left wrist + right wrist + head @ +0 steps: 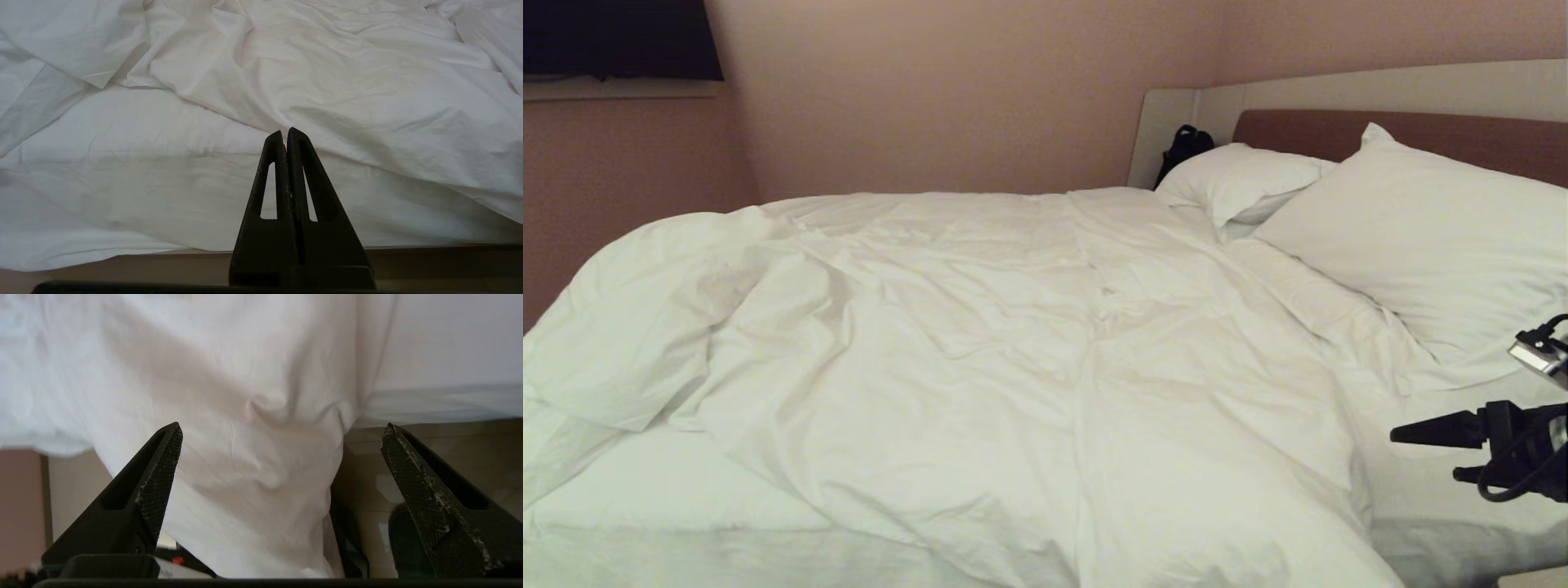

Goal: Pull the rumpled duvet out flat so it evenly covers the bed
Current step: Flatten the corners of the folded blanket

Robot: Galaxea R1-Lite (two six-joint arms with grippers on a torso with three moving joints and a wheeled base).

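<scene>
A: How did the duvet (1013, 351) look?
B: Puffy, white and creased, bunched at the bed's (645, 506) left, draping over the near edge.
A: The claws?
B: Right gripper (282, 435) gaped wide near the drape; left gripper (286, 132) pinched closed, empty.

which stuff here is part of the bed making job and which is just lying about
For the job:
- puffy, wrinkled white fabric duvet
- low bed, white-sheeted mattress
- right gripper, open near the bed's right edge
- left gripper, shut, parked

Just there:
- two white rectangular pillows
- black bag by the headboard
</scene>
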